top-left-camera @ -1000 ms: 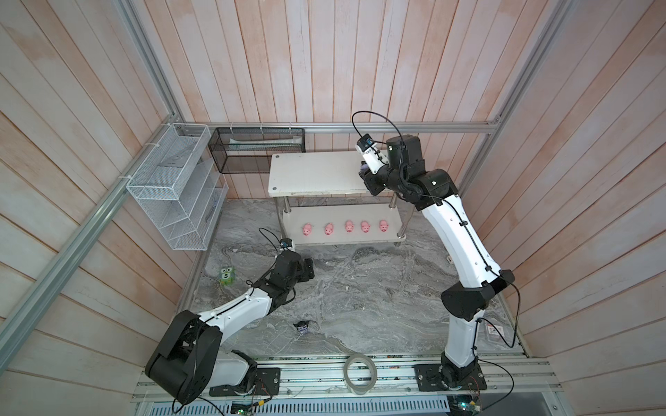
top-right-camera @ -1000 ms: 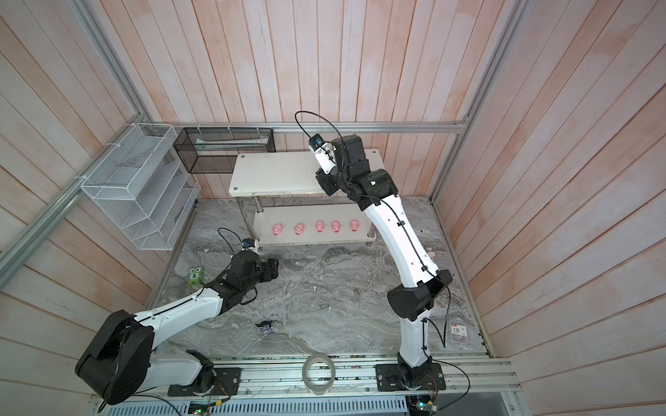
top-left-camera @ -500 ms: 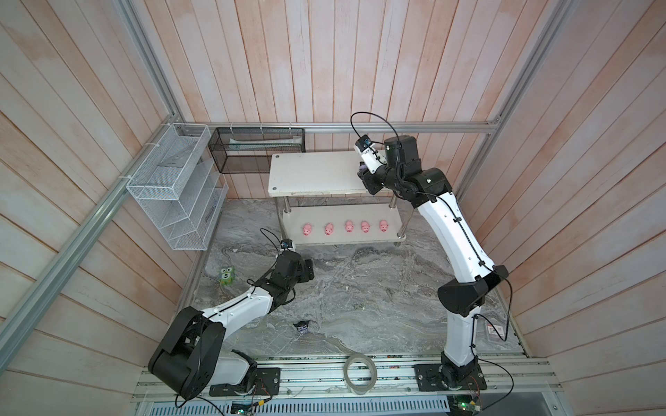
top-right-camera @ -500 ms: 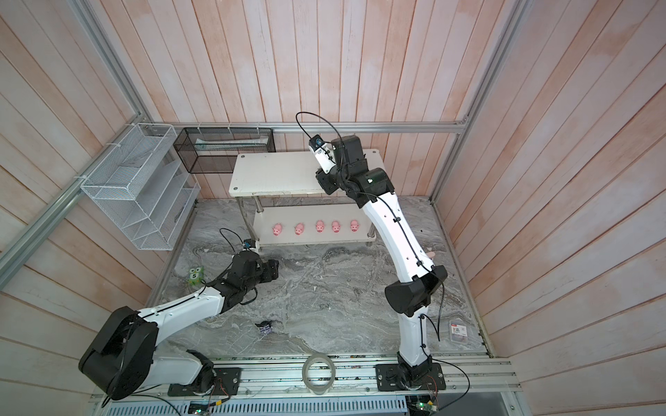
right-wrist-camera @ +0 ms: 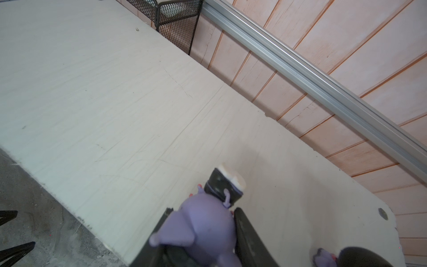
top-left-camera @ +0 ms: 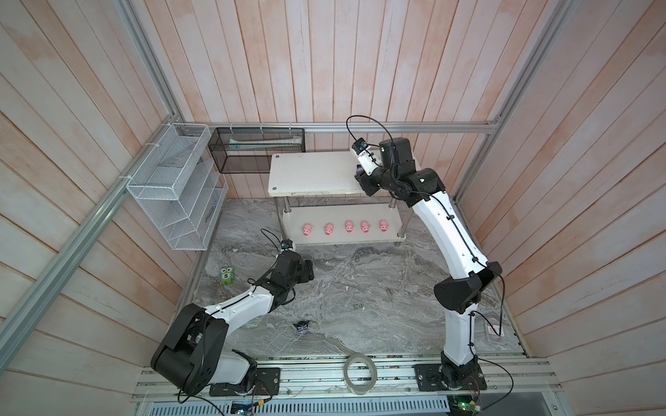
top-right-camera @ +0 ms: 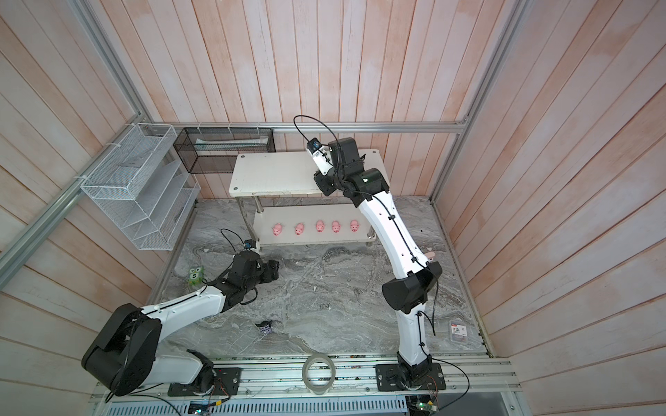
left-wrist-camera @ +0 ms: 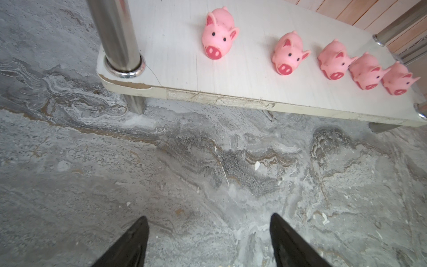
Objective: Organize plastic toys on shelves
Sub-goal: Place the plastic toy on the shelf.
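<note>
1. Purple figurine (right-wrist-camera: 201, 226) sits pinched in the right gripper (right-wrist-camera: 203, 210), low centre of the wrist view, feet near the top board (right-wrist-camera: 115, 104).
2. Lower gently, upright, clear of the second figurine (right-wrist-camera: 323, 257) at lower right, then release.
3. Left gripper (left-wrist-camera: 208, 217) hangs spread, empty; a third figurine (top-left-camera: 302, 327) waits on the floor.
4. Pigs (top-left-camera: 347, 226) line the lower board (left-wrist-camera: 175, 46).

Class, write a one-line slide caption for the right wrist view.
Right claw grips a purple figurine over the white top shelf, near its corner.
</note>
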Motion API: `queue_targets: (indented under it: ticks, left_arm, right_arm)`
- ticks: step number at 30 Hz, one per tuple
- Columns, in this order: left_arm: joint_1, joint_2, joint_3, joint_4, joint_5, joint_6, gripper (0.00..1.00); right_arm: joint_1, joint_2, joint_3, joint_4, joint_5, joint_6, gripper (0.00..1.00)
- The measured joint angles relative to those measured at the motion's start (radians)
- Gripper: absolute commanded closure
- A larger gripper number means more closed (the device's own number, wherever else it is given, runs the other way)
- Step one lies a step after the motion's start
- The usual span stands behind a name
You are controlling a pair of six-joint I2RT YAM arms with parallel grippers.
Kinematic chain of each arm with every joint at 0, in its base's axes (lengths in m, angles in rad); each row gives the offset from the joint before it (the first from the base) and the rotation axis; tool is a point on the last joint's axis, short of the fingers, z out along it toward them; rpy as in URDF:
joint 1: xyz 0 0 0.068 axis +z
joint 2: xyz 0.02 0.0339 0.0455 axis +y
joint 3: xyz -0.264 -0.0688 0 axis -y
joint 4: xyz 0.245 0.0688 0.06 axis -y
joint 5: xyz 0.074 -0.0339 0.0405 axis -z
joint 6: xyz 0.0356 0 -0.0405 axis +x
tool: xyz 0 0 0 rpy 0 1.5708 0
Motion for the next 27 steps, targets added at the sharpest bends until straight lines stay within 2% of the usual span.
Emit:
queue_targets:
  ticks: [12, 27]
  left_arm:
    - [0.005, 0.010, 0.000, 0.004, 0.014, 0.006, 0.17]
    - [0.011, 0.019, 0.000, 0.006, 0.018, 0.007, 0.17]
  right_arm:
    - [-0.002, 0.012, 0.000, 0.000, -0.002, 0.000, 0.65]
    - [-0.003, 0.012, 0.000, 0.000, -0.002, 0.000, 0.58]
